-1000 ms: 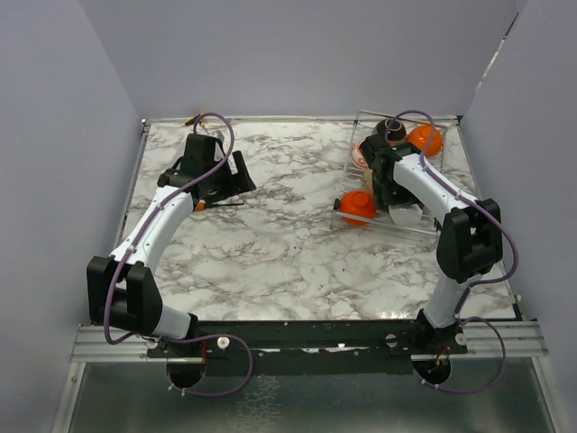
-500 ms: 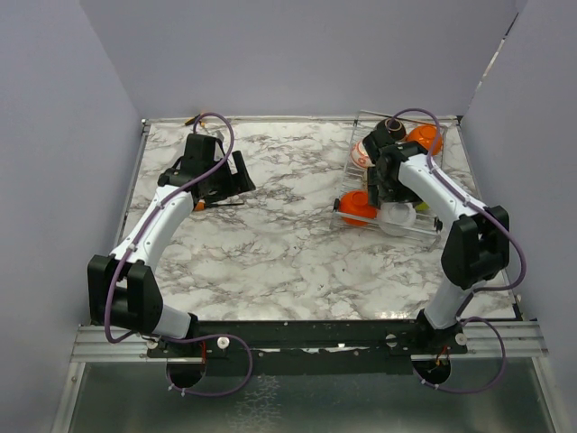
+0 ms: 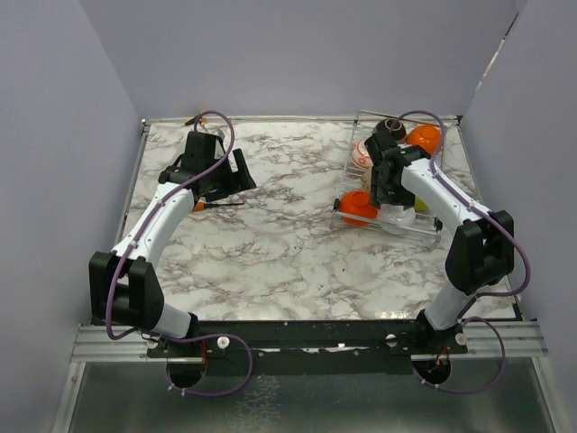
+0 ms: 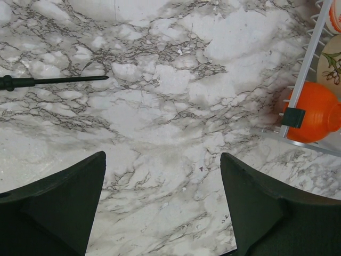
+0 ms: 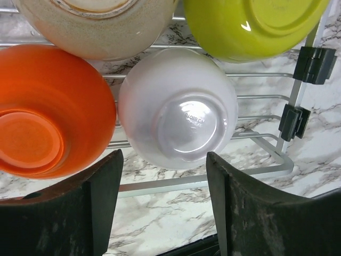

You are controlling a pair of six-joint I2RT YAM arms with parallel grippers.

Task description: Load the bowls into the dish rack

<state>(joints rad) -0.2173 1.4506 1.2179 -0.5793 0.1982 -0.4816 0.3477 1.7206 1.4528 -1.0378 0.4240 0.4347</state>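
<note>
A small round white bowl [image 5: 178, 106] is laid upside down in the silver wire dish rack [image 5: 176, 184], just beside a round orange bowl [image 5: 50, 112]. The right gripper [image 5: 163, 154] is held partly open at its edge, with nothing gripped. The left gripper [image 4: 162, 156] is spread wide over the marble table [image 4: 160, 80], with nothing held.

Just past the black right pincer [image 5: 162, 178], a plain white bowl [image 5: 178, 109]; left of it an orange bowl [image 5: 50, 112]; beyond, a speckled beige bowl [image 5: 96, 29] and lime green bowl [image 5: 250, 24], over the grey-veined white marble table [image 5: 160, 226]
</note>
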